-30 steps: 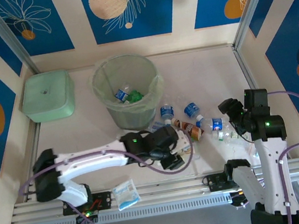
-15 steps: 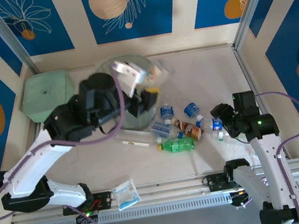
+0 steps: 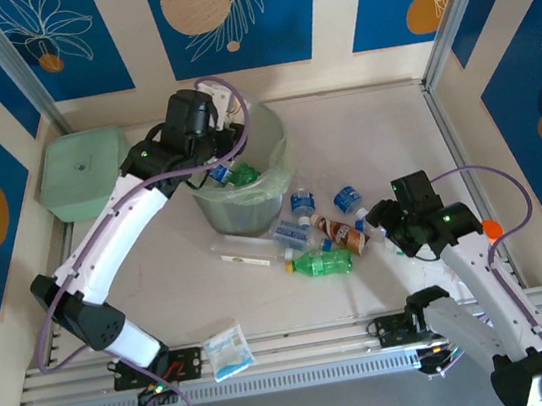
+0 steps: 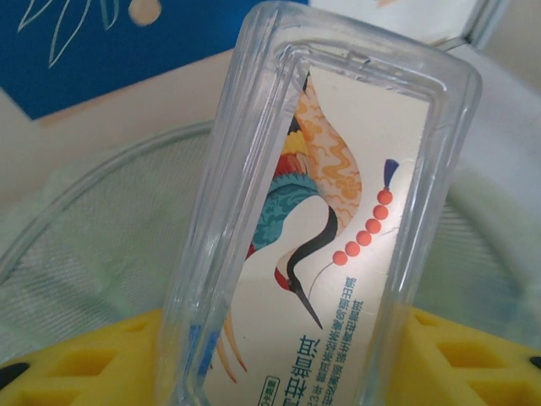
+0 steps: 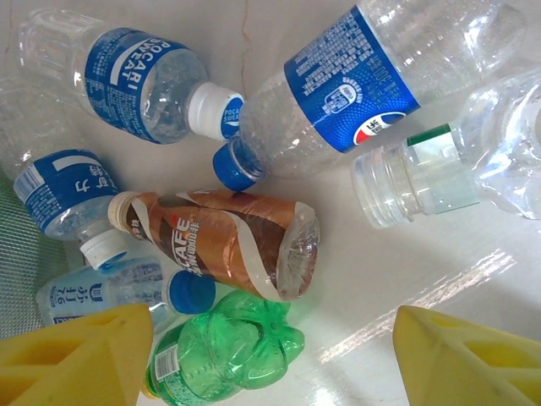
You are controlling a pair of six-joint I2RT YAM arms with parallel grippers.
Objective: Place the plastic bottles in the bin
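Left fingers [image 4: 127, 338] grip a clear crane-labelled bottle [image 4: 338, 211] above the bin [image 3: 282, 176], which already holds a few bottles [image 3: 232, 175]; right fingers [image 5: 76, 351] stand wide over the cluster [image 5: 228, 237] left on the surface [image 3: 382, 127], right of the bin.

— What sits on the pale, glossy tabletop [image 3: 382, 127]?
— Upper left, a square pale-green lidded plastic box [image 3: 85, 174]. Upper centre, a round translucent pale-green plastic bin [image 3: 242, 212].
— And mid-frame?
— A long clear plastic bottle [image 3: 247, 250], a green soda bottle [image 3: 325, 263], a brown-labelled bottle [image 3: 341, 234] and clear blue-labelled bottles [image 3: 301, 202], all lying clustered.
— Lower left?
— A flat white-and-blue packet [image 3: 228, 351].
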